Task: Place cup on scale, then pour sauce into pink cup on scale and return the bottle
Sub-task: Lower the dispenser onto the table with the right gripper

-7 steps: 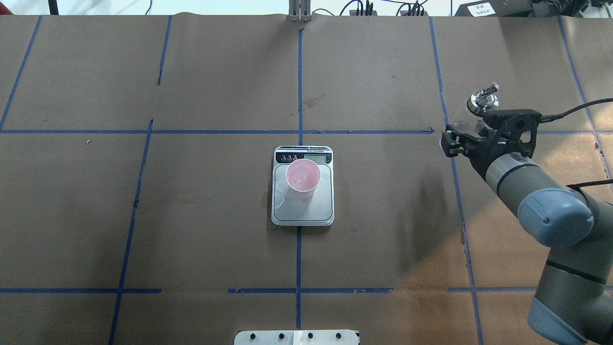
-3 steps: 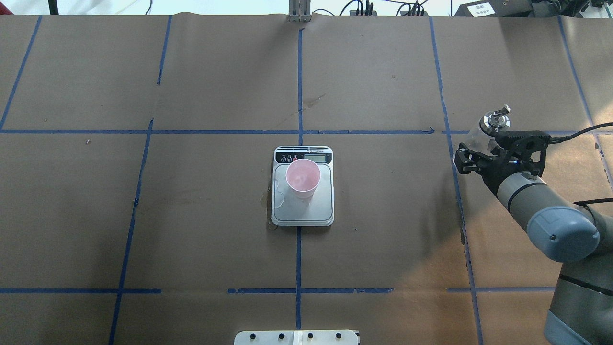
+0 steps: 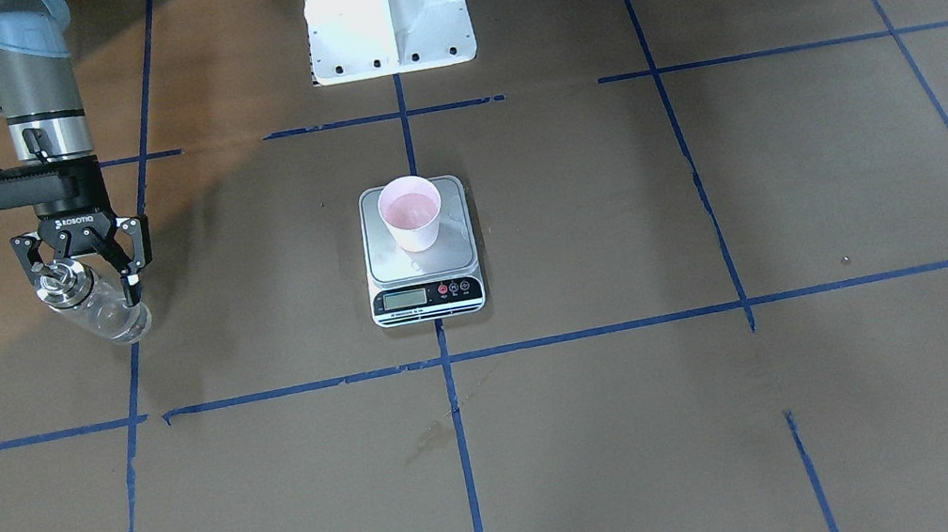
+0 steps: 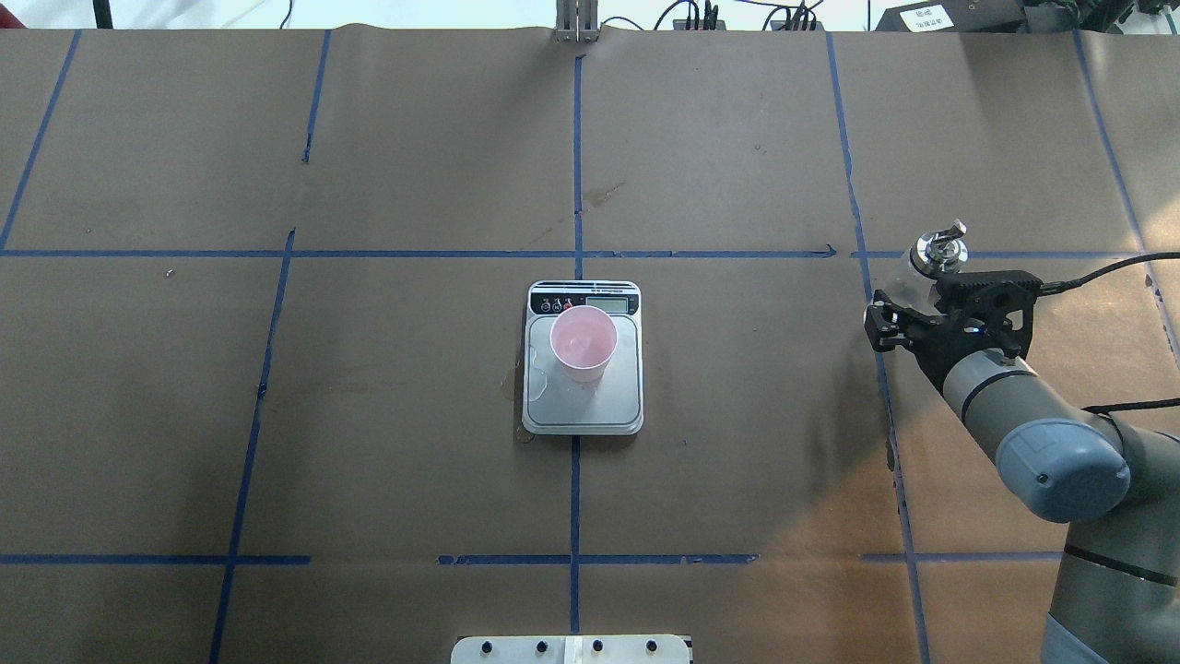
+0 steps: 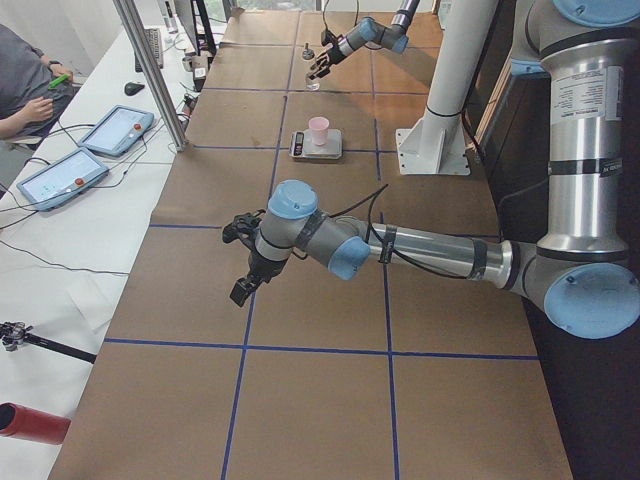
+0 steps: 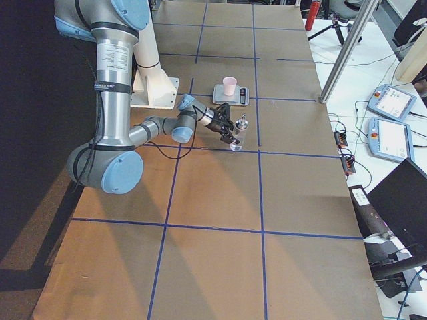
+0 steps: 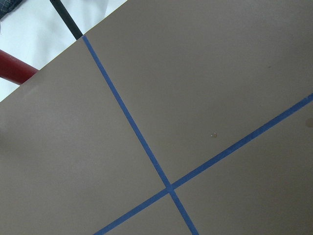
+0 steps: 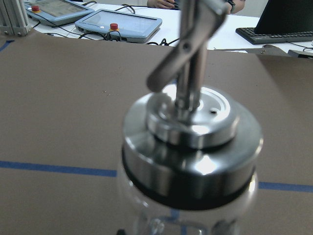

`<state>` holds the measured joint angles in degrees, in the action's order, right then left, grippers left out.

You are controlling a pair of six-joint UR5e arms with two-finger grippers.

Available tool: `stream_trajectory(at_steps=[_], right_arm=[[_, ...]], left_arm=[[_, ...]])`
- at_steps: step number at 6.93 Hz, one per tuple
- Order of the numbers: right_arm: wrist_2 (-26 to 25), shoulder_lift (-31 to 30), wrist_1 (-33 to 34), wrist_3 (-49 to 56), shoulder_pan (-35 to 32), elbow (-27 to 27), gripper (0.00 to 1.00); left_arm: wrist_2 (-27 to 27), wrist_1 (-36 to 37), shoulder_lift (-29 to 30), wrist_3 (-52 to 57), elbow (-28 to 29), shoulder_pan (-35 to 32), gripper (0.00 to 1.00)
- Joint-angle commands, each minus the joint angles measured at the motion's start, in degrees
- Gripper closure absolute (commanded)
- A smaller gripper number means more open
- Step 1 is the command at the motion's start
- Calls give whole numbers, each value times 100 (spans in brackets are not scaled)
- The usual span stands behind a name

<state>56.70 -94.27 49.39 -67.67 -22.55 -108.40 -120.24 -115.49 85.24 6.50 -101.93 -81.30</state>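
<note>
The pink cup [image 4: 583,341] stands upright on the steel platform of the scale [image 4: 590,413] at the table's middle; both also show in the front view, cup [image 3: 411,209] on scale [image 3: 423,266]. My right gripper [image 4: 908,306] is shut on the clear glass bottle [image 4: 938,254], upright and low over the table's right side, far from the scale. In the front view the gripper [image 3: 87,272] grips the bottle [image 3: 101,314] below its silver collar. The right wrist view shows the collar and spout [image 8: 190,127] close up. My left gripper [image 5: 245,288] shows only in the left side view; I cannot tell its state.
A clear puddle [image 4: 537,380] lies on the platform's left part, and a wet stain [image 4: 509,384] marks the brown paper beside the scale. Blue tape lines [image 4: 575,166] grid the table. The white robot base [image 3: 386,9] stands at the table's near edge. Tablets [image 6: 390,103] lie past the far edge.
My right gripper has carried the bottle back toward the robot on the table's right side, and it looks lower. The cup and scale have not moved.
</note>
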Motion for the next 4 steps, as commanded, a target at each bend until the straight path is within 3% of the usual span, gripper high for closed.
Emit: stream_trajectory(at_steps=[1,3,4], right_arm=[[25,14,0,0,75,30,100],[43,14,0,9,75,38,100],[43,5,0,9,75,47,95]], left_arm=[[9,0,2,0,15,0,0],[10,-9,2,0,24,0,0],[10,-9,19,0,7,0,0]])
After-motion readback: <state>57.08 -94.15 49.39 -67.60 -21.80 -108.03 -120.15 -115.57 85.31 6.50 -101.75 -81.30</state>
